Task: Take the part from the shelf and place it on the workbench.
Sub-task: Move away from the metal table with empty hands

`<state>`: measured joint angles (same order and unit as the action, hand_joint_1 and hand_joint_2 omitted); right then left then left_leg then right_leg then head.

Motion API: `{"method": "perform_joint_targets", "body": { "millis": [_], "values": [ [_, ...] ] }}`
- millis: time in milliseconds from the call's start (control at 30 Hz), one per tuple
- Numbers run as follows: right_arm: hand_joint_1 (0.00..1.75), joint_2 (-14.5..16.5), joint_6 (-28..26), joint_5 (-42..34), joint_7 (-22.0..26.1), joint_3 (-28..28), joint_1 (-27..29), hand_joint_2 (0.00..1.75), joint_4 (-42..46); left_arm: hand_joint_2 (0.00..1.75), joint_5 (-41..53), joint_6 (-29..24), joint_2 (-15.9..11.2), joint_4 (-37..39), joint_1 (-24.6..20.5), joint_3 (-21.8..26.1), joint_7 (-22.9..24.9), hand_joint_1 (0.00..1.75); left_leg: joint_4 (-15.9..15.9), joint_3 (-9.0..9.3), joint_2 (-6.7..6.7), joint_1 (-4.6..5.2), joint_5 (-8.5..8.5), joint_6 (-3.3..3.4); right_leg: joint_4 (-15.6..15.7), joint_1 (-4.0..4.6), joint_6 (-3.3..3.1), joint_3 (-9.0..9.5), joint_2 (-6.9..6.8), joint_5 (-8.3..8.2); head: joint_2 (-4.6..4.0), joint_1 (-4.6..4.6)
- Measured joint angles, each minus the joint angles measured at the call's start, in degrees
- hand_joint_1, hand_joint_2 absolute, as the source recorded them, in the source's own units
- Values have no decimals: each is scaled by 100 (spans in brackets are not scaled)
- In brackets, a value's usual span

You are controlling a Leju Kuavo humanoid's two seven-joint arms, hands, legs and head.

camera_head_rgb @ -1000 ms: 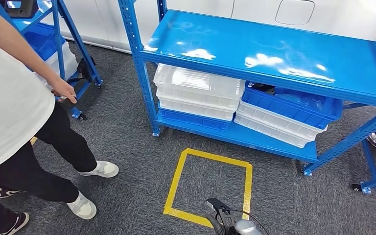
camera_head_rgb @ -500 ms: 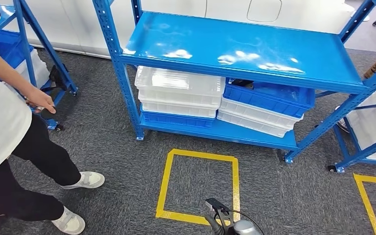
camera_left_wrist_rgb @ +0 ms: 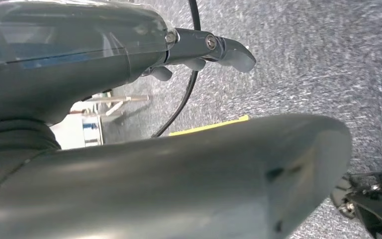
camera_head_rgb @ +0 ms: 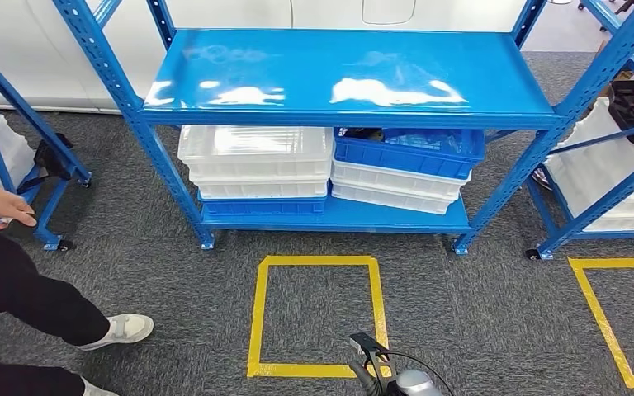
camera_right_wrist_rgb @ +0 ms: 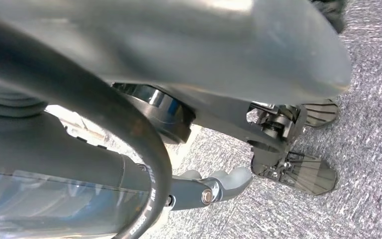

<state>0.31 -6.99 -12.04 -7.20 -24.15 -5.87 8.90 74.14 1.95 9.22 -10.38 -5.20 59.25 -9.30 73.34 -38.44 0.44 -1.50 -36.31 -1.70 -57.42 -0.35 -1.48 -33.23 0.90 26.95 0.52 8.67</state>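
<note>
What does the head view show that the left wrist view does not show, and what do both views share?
The head view alone shows the blue shelf, the white bins and blue bin on its lower level, and a person standing at the left. The left wrist view alone shows the left hand up close, hanging over the floor with nothing in it. Both show the grey carpet and yellow floor tape.

Stacked bins crowding lower shelf
</note>
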Motion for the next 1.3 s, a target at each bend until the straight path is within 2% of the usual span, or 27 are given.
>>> {"method": "perform_joint_targets", "body": {
  "millis": [33, 67, 100, 167, 233, 267, 300, 367, 433, 500, 533, 567, 600, 667, 700, 733, 767, 833, 867, 933, 1000, 1033, 1067, 1100, 1200, 1233, 1300],
  "values": [
    [0, 2, 0, 0, -1, 0, 4, 0, 0, 0, 1, 0, -1, 0, 4, 1, 1, 0, 159, -96, -16, 6, 6, 3, -3, 8, -8, 12, 57, 7, 0, -1],
    [0, 2, 0, 0, -1, 0, 8, 0, 0, 0, 1, 0, -2, 0, 7, 2, 4, 0, 91, -91, -26, 7, 128, 9, -6, 14, -12, 28, 119, 14, 0, -1],
    [0, 2, 0, 0, -1, 0, 9, 0, 0, 0, 2, 0, -3, -1, 7, 3, 8, 0, -193, 11, -54, 5, 340, 19, -8, 16, -10, 49, 184, 24, 0, -1],
    [0, 4, 0, 0, -1, 0, 4, 0, 0, 0, 3, 0, -7, -1, 8, 4, 8, 0, -953, 305, -270, -5, 742, 46, -22, 23, 13, 71, 298, 51, 0, -2],
    [0, 6, 0, 0, -1, 0, -4, 0, 0, 0, 3, 1, -9, 0, 13, 4, -55, 0, -1350, 457, -463, -6, 858, 70, -38, 24, 58, 44, 396, 62, 1, -1],
    [0, 7, 0, 0, -1, 0, -4, 0, 0, 0, 3, 1, -9, 0, 14, 5, -91, 0, -1382, 471, -474, 6, 838, 86, -40, 17, 87, 25, 440, 59, 1, 0],
    [0, 4, 0, 0, -1, -1, 3, 0, -1, 0, 3, 1, -8, 0, 14, 6, -116, 0, -1404, 478, -433, 6, 839, 106, -34, 6, 118, 9, 488, 55, 1, 0],
    [0, -7, -1, 0, -1, -3, 24, 0, -1, 0, 4, 1, -6, -1, 10, 8, -79, 0, -1454, 511, -336, -6, 853, 163, -131, 4, 173, -50, 386, 121, 0, 9],
    [0, -14, -2, 0, -1, -4, 16, 0, 0, 0, 4, 1, -4, -2, 12, 9, -32, 0, -1490, 540, -206, -20, 855, 210, -652, -3, 208, -320, 153, 389, 0, 27],
    [0, -10, -2, 0, -1, -4, 0, 0, -1, 0, 4, 1, -4, -2, 20, 9, -27, 0, -1488, 546, -67, -19, 835, 232, -1408, -39, 238, -733, 41, 671, 0, 34],
    [0, -10, -2, 0, -1, -4, 4, 0, -1, 0, 4, 2, -4, -2, 21, 9, -27, 0, -1487, 554, -5, -21, 822, 233, -1617, -59, 254, -861, 19, 691, 0, 33],
    [0, -10, -2, 0, -1, -4, 10, 0, -1, 0, 4, 2, -4, -2, 21, 9, -27, 0, -1486, 568, 51, -27, 807, 228, -1623, -77, 267, -884, 1, 606, 0, 34],
    [0, -11, -2, 0, -1, -4, 16, 0, -2, 0, 4, 2, -4, -2, 20, 9, -27, 0, -1486, 589, 98, -35, 789, 216, -1439, -90, 276, -807, -24, 445, 0, 34],
    [0, -14, -3, 0, -1, -4, 10, 0, -2, 0, 4, 2, -4, -2, 18, 10, -27, 0, -1488, 658, 182, -38, 742, 165, -669, -88, 282, -423, -213, 52, 0, 36],
    [0, -14, -7, 0, -1, -4, -5, 0, -1, 0, 4, 2, -4, -2, 19, 11, -33, 0, -1486, 684, 220, -27, 717, 129, -357, -64, 278, -262, -306, -44, 1, 33],
    [0, -13, -11, 1, 0, -4, -17, 0, 1, 0, 4, 2, -4, -2, 18, 11, -38, 0, -1488, 707, 259, -11, 696, 92, -136, -39, 271, -149, -378, -87, 1, 30],
    [0, -12, -21, 1, 0, -4, -19, 0, 1, 0, 4, 1, -4, -2, 16, 11, -44, 0, -1496, 721, 296, 2, 685, 61, -87, -12, 262, -126, -381, -51, 1, 24],
    [0, -10, -59, 2, -3, -4, 7, 0, 1, 0, 4, -1, -4, -2, 7, 11, -47, 0, -1512, 753, 353, -2, 661, -1, -57, -7, 213, -117, -316, -37, 0, 16],
    [0, -10, -83, 1, -5, -3, 23, 0, 0, 0, 4, -3, -5, -2, 3, 11, -48, 0, -1461, 751, 328, -18, 608, -26, -43, -19, 178, -104, -290, -39, 0, 14],
    [0, -9, -116, -1, -10, 0, 30, 0, 0, 0, 4, -7, -6, -2, 4, 13, -48, 0, -997, 572, 176, -39, 322, -48, -16, -43, 94, -70, -251, -39, 0, 7],
    [0, -2, -122, 0, -13, 1, 25, 0, 0, 0, 4, -7, -7, -1, 17, 15, -49, 0, -184, 189, 24, -23, -32, -43, -18, -24, 38, -52, -211, -21, 0, 2],
    [0, 2, -122, 0, -14, 1, 28, 0, 0, 0, 4, -7, -7, -1, 24, 17, -49, 0, 111, 34, -7, -14, -105, -41, -20, -14, 27, -38, -184, -11, 0, 1],
    [0, 4, -122, 0, -14, 0, 32, 0, 0, 0, 4, -7, -7, 0, 30, 19, -48, 0, 213, -38, -21, -9, -71, -37, -21, -6, 18, -20, -156, -1, 0, 1],
    [0, 5, -122, 0, -14, 1, 34, 0, 0, 0, 4, -7, -7, 0, 34, 21, -48, 0, 86, -7, -26, -8, 76, -29, -23, -1, 16, 5, -126, 11, 0, 1],
    [0, 8, -122, 0, -14, 1, 33, 0, 0, 0, 4, -8, -7, -1, 33, 25, -53, 0, -1031, 428, -56, 0, 694, 16, -39, 12, 58, 72, -55, 61, 0, 0],
    [0, 9, -123, 0, -14, 1, 32, 0, 0, 0, 4, -9, -7, -1, 31, 26, -76, 0, -1276, 517, -72, 2, 784, 36, -48, 21, 80, 72, -41, 72, 0, 1],
    [0, 8, -124, 0, -14, 1, 34, 0, 0, 0, 4, -9, -5, 0, 29, 26, -129, 0, -1416, 546, -94, 12, 799, 55, -66, 43, 71, 51, -30, 79, 0, 2]
  ]
}}
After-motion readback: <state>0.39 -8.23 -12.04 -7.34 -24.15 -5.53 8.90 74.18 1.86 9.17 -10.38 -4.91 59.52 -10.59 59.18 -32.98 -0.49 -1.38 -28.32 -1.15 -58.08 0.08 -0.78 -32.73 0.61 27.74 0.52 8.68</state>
